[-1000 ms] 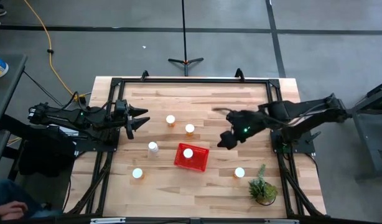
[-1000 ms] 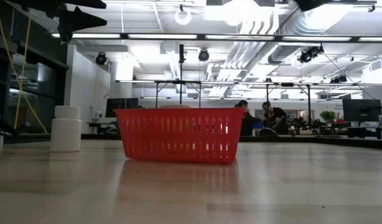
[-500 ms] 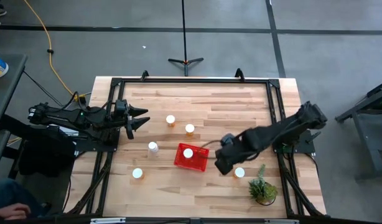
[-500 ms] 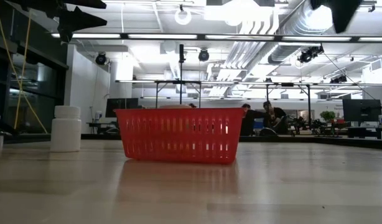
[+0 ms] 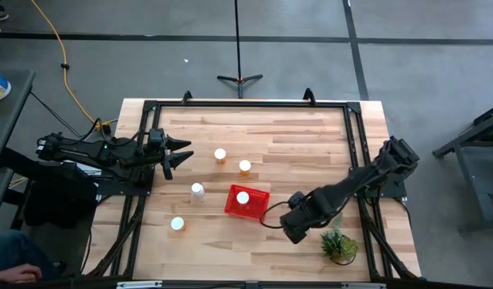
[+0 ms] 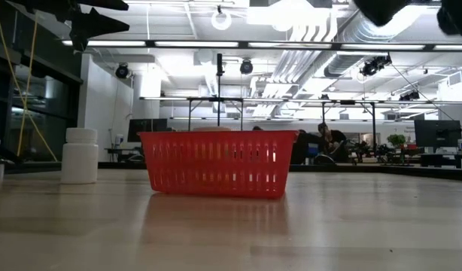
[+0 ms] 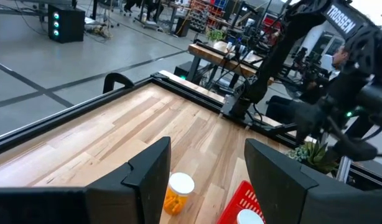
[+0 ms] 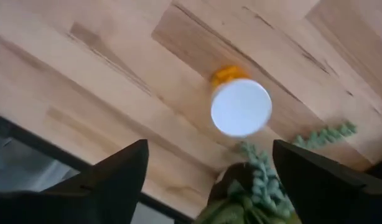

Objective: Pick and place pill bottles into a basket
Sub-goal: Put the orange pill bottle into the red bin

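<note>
The right gripper (image 5: 295, 226) hangs over the near right part of the tabletop (image 5: 295, 136), right above an orange bottle with a white cap (image 8: 240, 104), and its two dark fingers (image 8: 113, 180) stand wide open with the bottle between them and nothing held. The plant (image 5: 340, 243) stands just beside that bottle, so close that its leaves show next to the cap in the right wrist view. That is the big worry, I think: if the gripper goes down a little off to one side, a finger could catch the leaves or push the plant pot. It could also bump the bottle and knock it over, and a round bottle on its side may roll away. If the fingers close too high they may only pinch the cap, and the bottle could slip out on the way. The red basket (image 5: 246, 202) sits near the middle of the tabletop, a little to the left of the gripper, with one bottle (image 5: 242, 197) already inside. It is near, so a low carry could hit its rim. Four more bottles wait on the tabletop: two orange ones (image 5: 220, 155) (image 5: 245, 167) on the far side of the basket, a whitish one (image 5: 197, 191) to its left, and an orange one (image 5: 177, 225) at the near left. The left gripper (image 5: 181, 152) waits at the left edge, fingers apart and empty.
</note>
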Robot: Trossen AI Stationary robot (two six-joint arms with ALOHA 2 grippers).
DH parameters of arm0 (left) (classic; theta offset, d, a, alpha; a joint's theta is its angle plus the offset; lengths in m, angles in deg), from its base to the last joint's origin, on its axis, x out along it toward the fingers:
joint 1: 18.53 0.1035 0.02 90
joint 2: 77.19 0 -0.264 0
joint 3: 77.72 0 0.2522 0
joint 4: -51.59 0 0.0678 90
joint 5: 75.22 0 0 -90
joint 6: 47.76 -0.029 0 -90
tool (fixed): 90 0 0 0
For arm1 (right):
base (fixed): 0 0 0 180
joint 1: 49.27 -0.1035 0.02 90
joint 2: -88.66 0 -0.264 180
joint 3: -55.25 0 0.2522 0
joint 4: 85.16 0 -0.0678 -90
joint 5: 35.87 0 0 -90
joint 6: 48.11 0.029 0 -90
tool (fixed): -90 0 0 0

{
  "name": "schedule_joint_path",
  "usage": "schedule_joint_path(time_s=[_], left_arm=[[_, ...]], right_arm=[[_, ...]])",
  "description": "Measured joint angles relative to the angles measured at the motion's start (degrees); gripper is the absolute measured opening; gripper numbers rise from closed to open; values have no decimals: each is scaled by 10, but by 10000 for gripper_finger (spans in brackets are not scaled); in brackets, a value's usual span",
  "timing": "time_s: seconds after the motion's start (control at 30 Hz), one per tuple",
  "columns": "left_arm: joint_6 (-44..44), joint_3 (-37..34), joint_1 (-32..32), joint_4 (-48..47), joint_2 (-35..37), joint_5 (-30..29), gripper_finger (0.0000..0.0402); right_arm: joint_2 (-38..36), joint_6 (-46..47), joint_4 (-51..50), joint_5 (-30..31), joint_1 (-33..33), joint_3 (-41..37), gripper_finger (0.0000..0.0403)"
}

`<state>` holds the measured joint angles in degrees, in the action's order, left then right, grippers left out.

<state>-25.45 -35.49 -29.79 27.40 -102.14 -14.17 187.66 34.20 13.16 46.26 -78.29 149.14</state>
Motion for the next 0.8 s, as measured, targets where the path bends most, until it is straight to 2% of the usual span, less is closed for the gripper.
schedule_joint_path(time_s=[0.2,0.53,0.8], left_arm=[[0,0,0,0,0,0,239],[5,0,0,0,0,0,239],[5,0,0,1,0,-2,239]], right_arm=[[0,-43,19,9,7,-27,395],[0,-55,90,-22,0,-102,388],[-1,-64,97,15,-4,-126,387]])
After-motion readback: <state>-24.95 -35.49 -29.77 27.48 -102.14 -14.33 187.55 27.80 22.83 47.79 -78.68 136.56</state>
